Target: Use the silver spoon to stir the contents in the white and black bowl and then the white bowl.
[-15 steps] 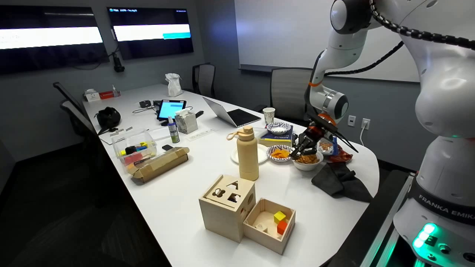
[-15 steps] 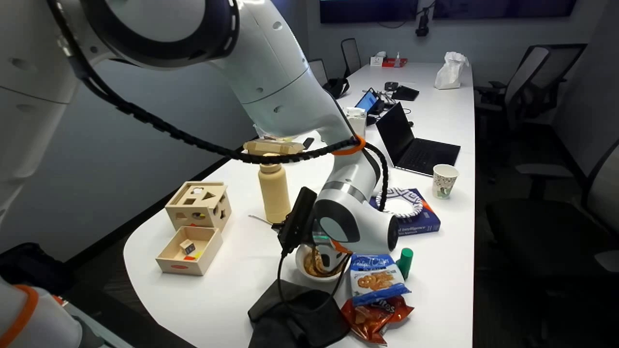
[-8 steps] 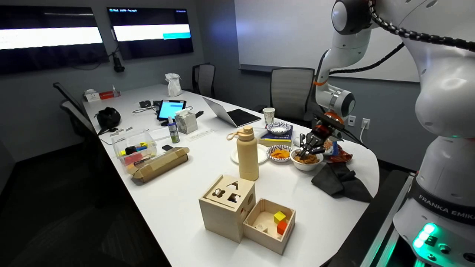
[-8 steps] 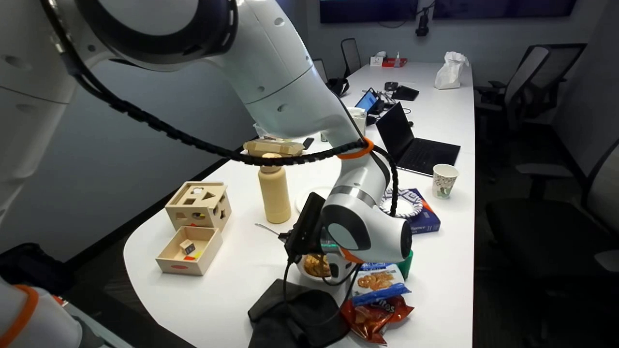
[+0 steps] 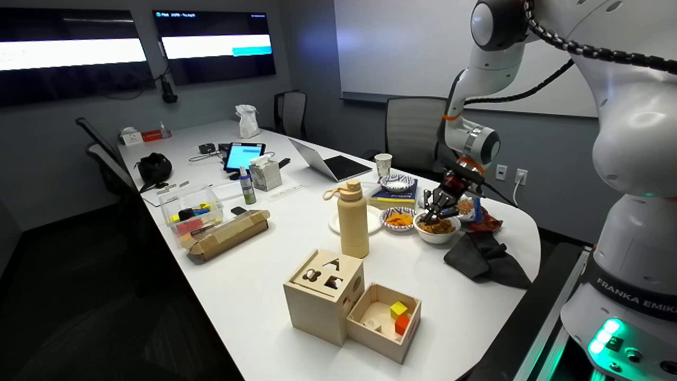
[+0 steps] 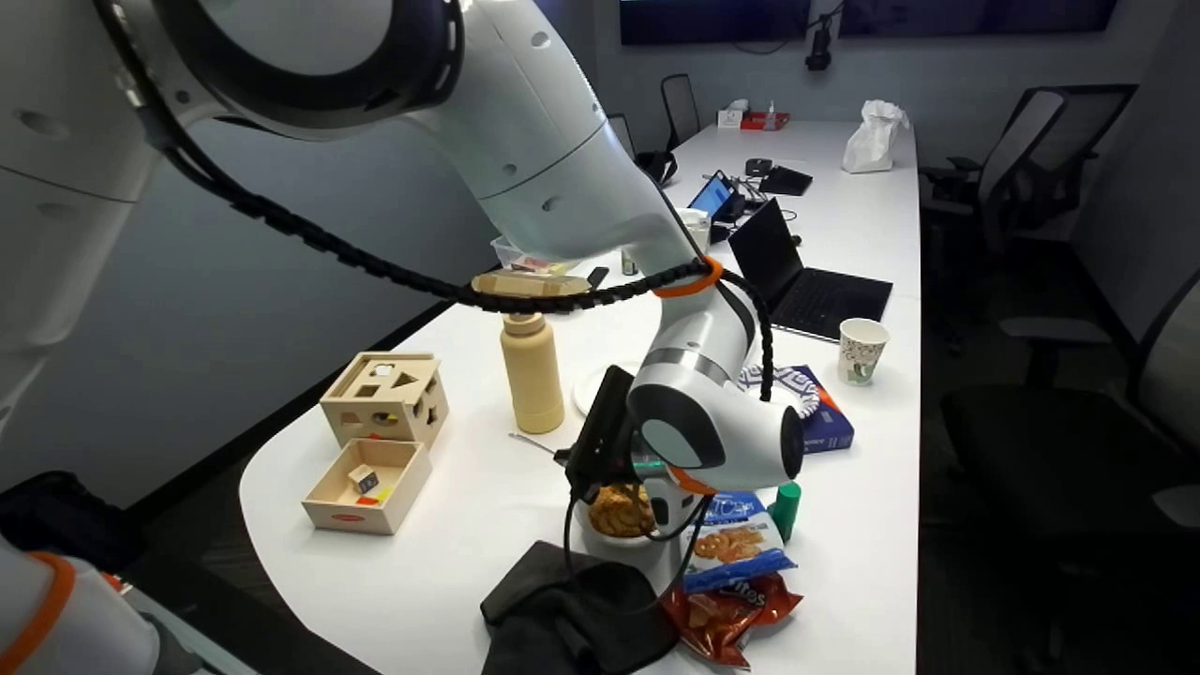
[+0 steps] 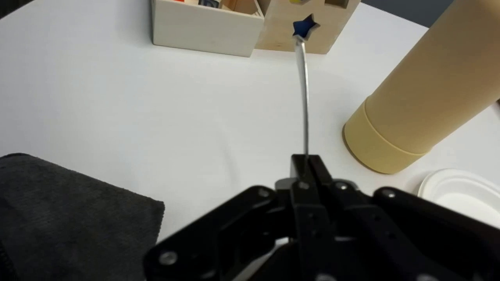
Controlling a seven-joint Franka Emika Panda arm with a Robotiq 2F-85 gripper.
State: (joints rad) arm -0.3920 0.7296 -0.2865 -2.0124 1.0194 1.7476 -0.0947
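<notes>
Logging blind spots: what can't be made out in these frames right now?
Silver spoon: wrist view, the end beyond the gripper is hidden by it; what that end touches can't be told.
White bowl: wrist view, can't be made out, gripper in front.
White and black bowl: in an exterior view, behind the arm.
Tan bottle: wrist view, top cut off by the edge.
Tablet: screen text too small in an exterior view.
</notes>
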